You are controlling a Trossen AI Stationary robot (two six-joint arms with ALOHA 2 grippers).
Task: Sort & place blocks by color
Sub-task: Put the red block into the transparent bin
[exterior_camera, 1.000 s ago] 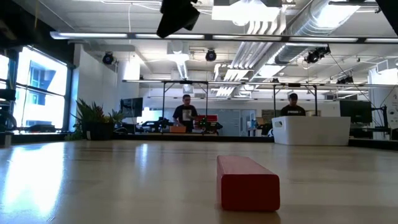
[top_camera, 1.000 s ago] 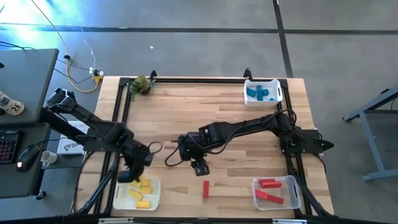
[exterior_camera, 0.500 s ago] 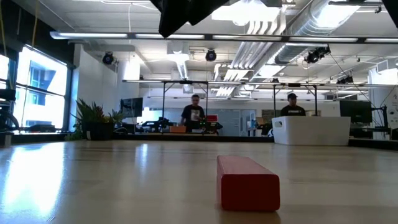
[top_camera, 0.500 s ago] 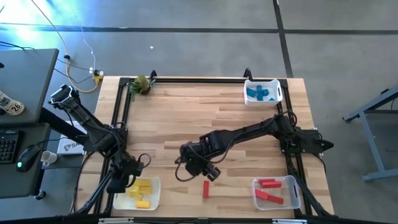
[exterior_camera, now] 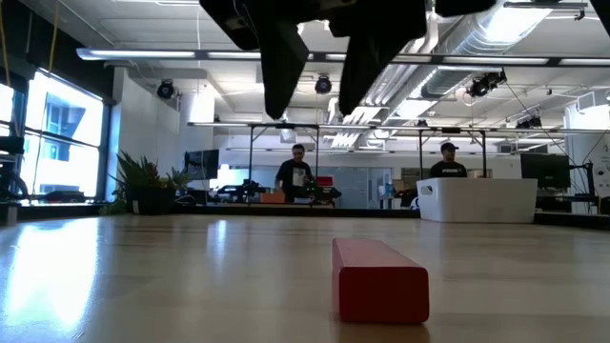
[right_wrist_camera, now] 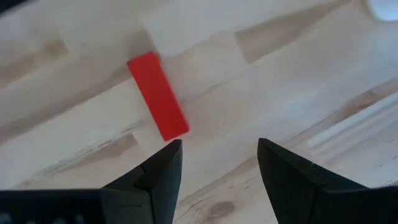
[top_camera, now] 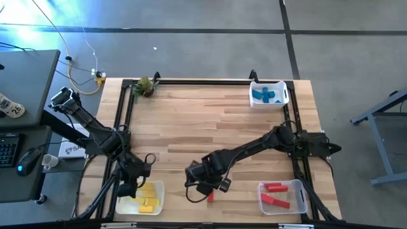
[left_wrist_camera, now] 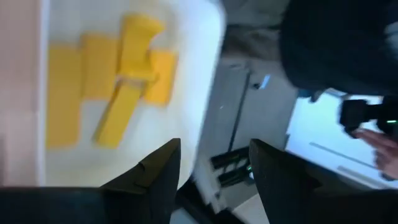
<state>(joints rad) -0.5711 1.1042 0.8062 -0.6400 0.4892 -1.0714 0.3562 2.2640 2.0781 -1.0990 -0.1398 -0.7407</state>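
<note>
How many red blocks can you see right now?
At least 4: one loose red block on the table under the right hand, at least three red blocks in the front-right bin. More could be hidden.

The table (top_camera: 210,121) is pale wood planks, smooth with a soft sheen, edged by a dark metal frame (top_camera: 203,81). The bins (top_camera: 283,189) look like white plastic. The red block (right_wrist_camera: 157,95) is smooth and matt.

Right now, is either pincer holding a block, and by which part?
Neither. The right pincer hangs open above the red bar; the left pincer is open over the yellow blocks.
</note>
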